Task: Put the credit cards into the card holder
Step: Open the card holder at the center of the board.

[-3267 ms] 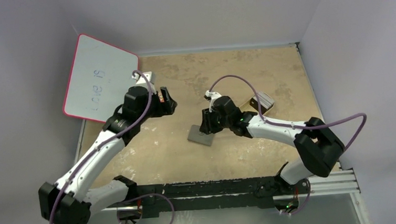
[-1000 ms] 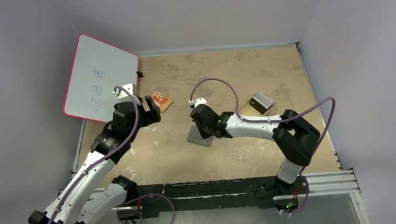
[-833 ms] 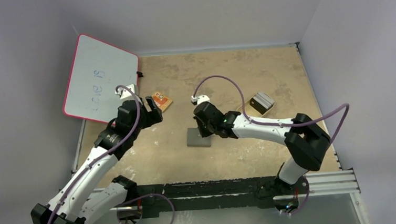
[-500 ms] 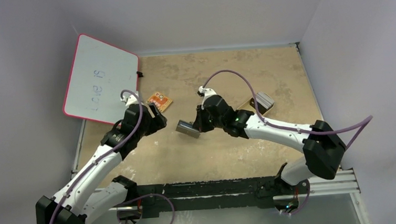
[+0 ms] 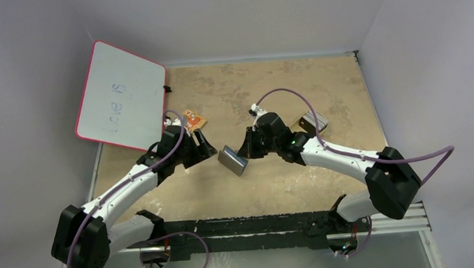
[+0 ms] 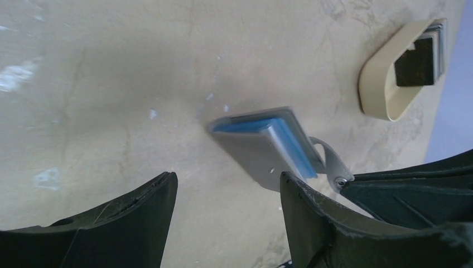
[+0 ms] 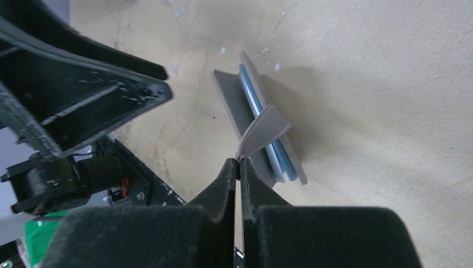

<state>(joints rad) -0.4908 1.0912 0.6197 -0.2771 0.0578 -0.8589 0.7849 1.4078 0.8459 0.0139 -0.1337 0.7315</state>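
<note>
Your right pincer (image 7: 239, 162) clenched on strap (image 7: 266, 129) of flat grey, blue-lined fold-over card holder (image 7: 231, 106), just beyond its tips. Your left pincer (image 6: 227, 184) released, holder just ahead.

Left tool (image 6: 226, 192) spread wide; right tool (image 7: 237, 167) apparently pinched closed.

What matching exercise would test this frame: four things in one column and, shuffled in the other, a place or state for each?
Things:
1. card holder
2. credit cards
3. left gripper
4. whiteboard

Places or states:
A. open, holding nothing
B. stacked in the tan tray
C. leaning at the far left
D. pinched by its tab in the right gripper

Pairs: 1-D, 2-B, 3-A, 4-C
</note>
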